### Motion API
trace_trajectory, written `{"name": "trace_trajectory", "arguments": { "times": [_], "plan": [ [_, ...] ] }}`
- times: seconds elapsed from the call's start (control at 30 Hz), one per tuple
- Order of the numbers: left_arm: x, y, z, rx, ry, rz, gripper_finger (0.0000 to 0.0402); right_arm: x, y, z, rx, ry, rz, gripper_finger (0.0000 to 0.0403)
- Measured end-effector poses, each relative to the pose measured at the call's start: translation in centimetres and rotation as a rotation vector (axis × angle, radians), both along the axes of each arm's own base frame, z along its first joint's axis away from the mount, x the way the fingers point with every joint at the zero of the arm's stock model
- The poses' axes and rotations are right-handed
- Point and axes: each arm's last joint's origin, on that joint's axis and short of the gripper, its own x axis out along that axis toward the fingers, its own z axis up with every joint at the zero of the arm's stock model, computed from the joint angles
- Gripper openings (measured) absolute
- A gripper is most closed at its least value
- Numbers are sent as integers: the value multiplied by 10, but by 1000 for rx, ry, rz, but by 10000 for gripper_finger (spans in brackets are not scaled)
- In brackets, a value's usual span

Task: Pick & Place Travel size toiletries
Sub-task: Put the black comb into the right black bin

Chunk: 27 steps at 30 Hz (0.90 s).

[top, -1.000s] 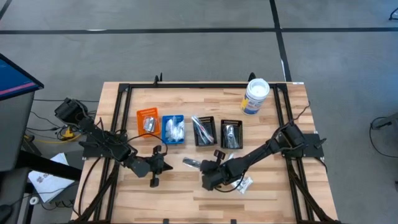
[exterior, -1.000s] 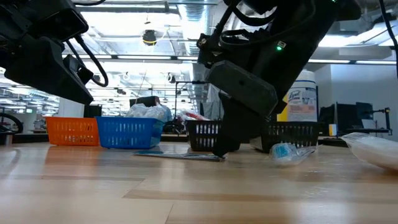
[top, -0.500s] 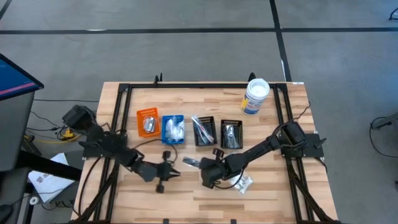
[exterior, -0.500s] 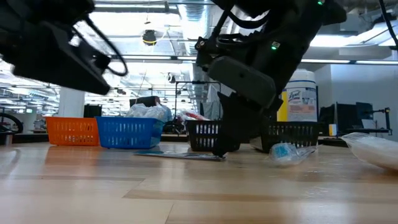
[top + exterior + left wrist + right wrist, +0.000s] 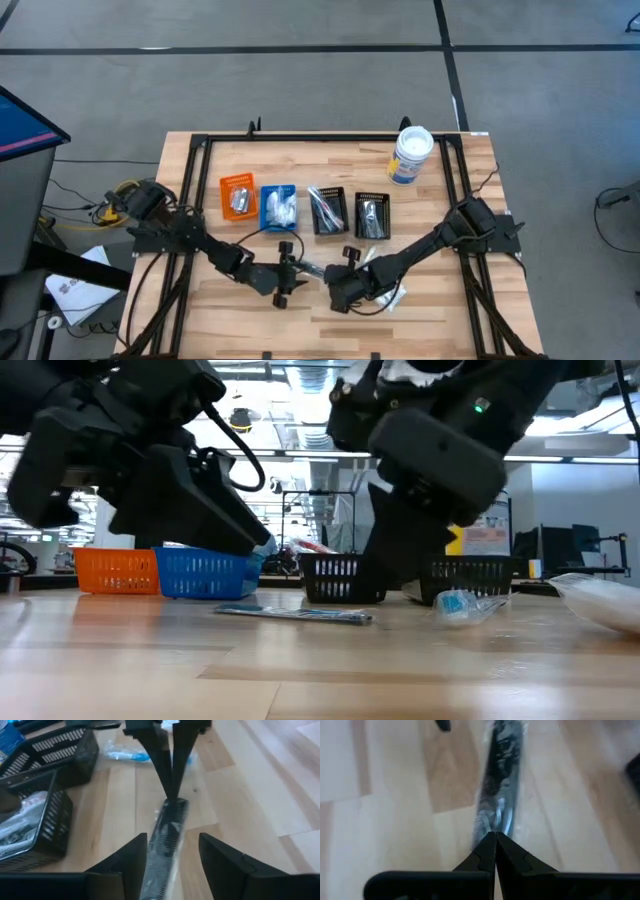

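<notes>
We judge the task partly done: the orange bin [image 5: 237, 193], blue bin [image 5: 278, 207] and two black mesh bins [image 5: 327, 210] already hold toiletries. A clear-wrapped black comb [image 5: 165, 845] lies on the wooden table [image 5: 430, 300] between the grippers. The left gripper [image 5: 172, 857] straddles it, fingers spread. The right gripper [image 5: 495, 851], fingers pressed together, touches its far end. A clear blue-tinted packet [image 5: 462, 605] also remains loose.

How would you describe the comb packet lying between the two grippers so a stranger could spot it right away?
Find the row of four small bins across the wooden table. In front of the two black ones, a slim clear-wrapped black comb lies flat on bare wood between the left gripper and right gripper. Unlike the bagged blue item nearby, it is long, dark and toothed.
</notes>
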Motion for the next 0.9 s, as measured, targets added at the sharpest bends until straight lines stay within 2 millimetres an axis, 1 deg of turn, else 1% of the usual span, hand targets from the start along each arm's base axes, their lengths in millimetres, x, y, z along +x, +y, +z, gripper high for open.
{"name": "trace_trajectory", "arguments": {
  "times": [0.17, 0.3, 0.53, 0.67, 0.9],
  "plan": [
    [-1, -1, -1, -5, 4, -4, 186, 3, -1, 2, -17, -36, -19, 0],
    [-1, -1, -1, -7, 5, -7, 189, 4, -4, 2, -19, -34, -24, 0],
    [-1, -1, -1, -12, 5, -4, 188, -1, -9, 0, -22, 27, -72, 0],
    [-1, -1, -1, -13, 6, -3, 187, -4, -7, -1, -8, 56, -73, 0],
    [-1, -1, -1, -25, 6, 6, 187, -6, -1, 0, -27, 35, -67, 0]
  ]
}}
